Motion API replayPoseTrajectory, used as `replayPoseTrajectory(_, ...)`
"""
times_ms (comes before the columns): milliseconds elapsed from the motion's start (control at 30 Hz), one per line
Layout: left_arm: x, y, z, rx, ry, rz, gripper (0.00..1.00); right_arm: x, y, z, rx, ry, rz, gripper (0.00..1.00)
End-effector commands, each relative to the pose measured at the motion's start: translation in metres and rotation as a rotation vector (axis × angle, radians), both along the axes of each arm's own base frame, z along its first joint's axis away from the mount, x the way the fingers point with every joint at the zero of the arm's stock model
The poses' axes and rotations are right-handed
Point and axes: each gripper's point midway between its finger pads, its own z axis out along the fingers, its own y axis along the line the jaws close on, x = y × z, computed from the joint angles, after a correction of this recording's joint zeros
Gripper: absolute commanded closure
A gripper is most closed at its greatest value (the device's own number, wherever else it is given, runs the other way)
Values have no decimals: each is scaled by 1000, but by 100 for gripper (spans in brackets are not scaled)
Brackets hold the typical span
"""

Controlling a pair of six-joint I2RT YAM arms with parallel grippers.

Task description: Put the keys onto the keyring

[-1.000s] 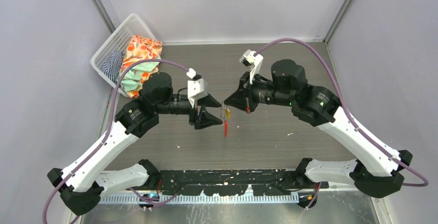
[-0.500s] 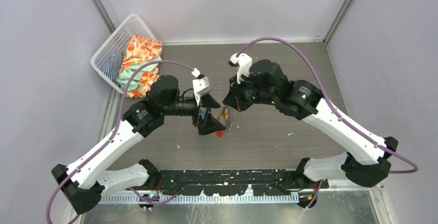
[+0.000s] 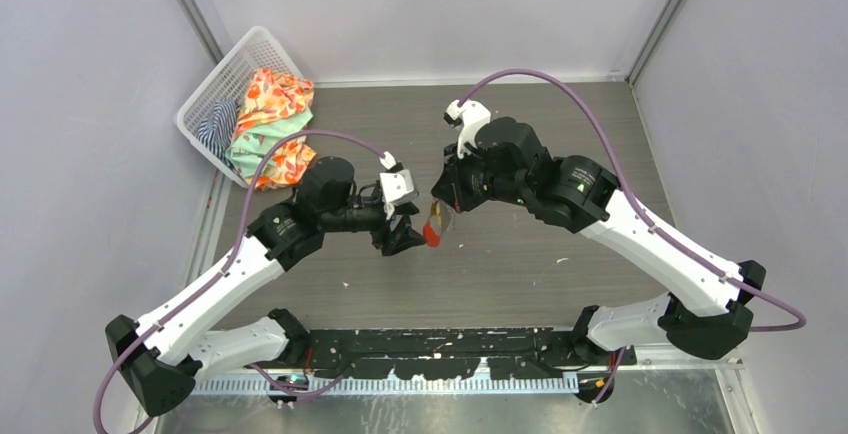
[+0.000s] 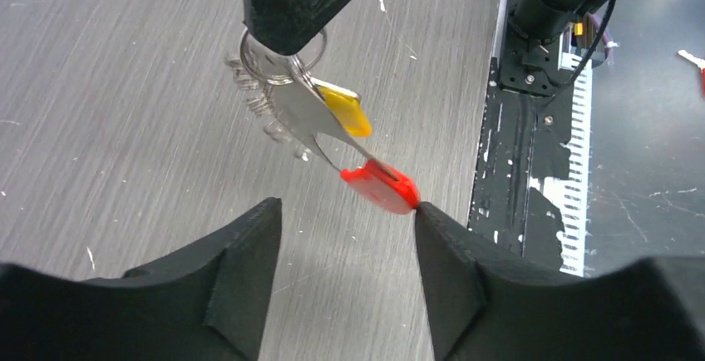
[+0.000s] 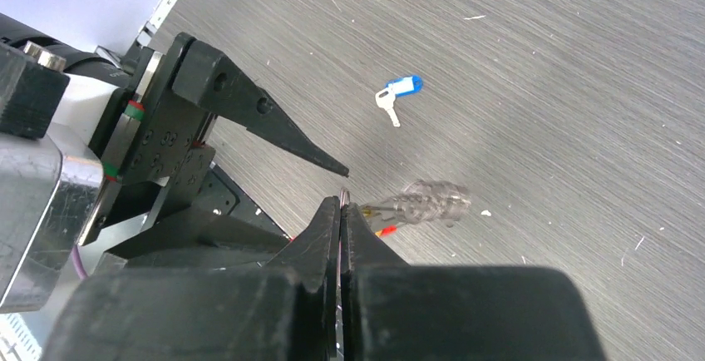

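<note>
Right gripper (image 5: 342, 200) pinches keyring (image 4: 278, 66), yellow key (image 4: 345, 113) hanging with it; left gripper (image 4: 345, 211), jaws apart, flanks red tag (image 4: 381, 186); next: close left gripper on tag and take keyring from right.

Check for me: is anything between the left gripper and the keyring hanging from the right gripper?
Nothing visible. The keyring hangs from the shut right gripper, and its red tag sits inside the open left gripper, its end seemingly touching one fingertip. The yellow key hangs just above the tag, clear of both fingers.
</note>
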Motion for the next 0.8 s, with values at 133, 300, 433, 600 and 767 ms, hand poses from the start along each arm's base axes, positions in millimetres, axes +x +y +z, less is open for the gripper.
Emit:
replayPoseTrajectory(133,11,0,19,-29,-143,2,47,-5,0,37,143,-40,-16,99)
replayPoseTrajectory(300,3,-1,17,-41,-94,-22,52,-6,2,37,159,-31,-17,99)
replayPoseTrajectory(433,3,1,15,-24,-122,-26,81,-8,2,36,160,-17,-11,99)
replayPoseTrajectory(600,4,6,15,4,-223,-65,100,-12,0,30,143,14,-14,99)
replayPoseTrajectory(767,15,7,28,10,-393,-68,100,-18,0,12,93,81,-2,99)
